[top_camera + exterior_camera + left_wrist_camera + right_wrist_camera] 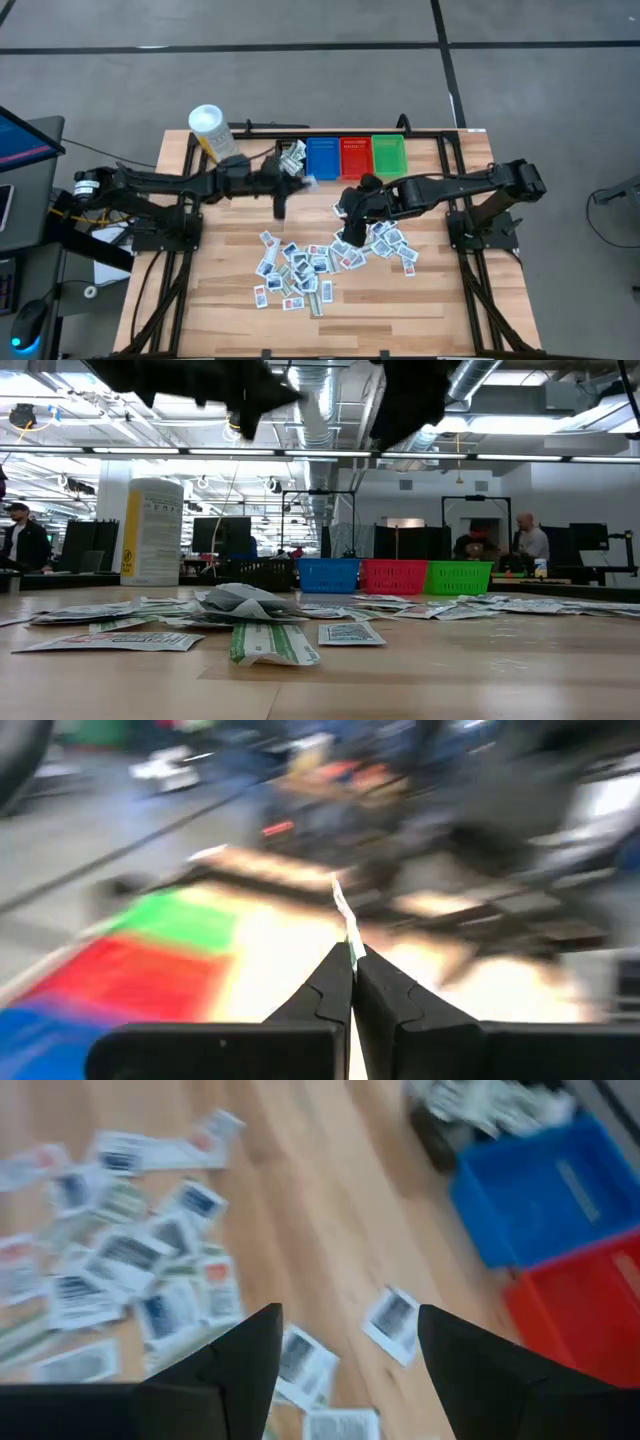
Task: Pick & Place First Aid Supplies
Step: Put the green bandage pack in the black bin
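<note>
Mostly undone, I judge. My left gripper [352, 982] is pressed together on one thin packet [346, 925], its edge sticking up just past the fingertips; from above that arm sits near the back of the table, close to the black bin [291, 157], which already has a few packets in it. Right of that bin stand the blue bin [323, 157], red bin [356, 156] and green bin [389, 153]; none shows packets from here, though I can't see their floors well. My right gripper [350, 1342] is spread wide and holds nothing, hanging over the pile of first aid supplies [310, 265], with loose packets right under and ahead of the fingers. So a handful are placed, one is in hand, and dozens lie spread on the table [220, 300]. Plenty left.
</note>
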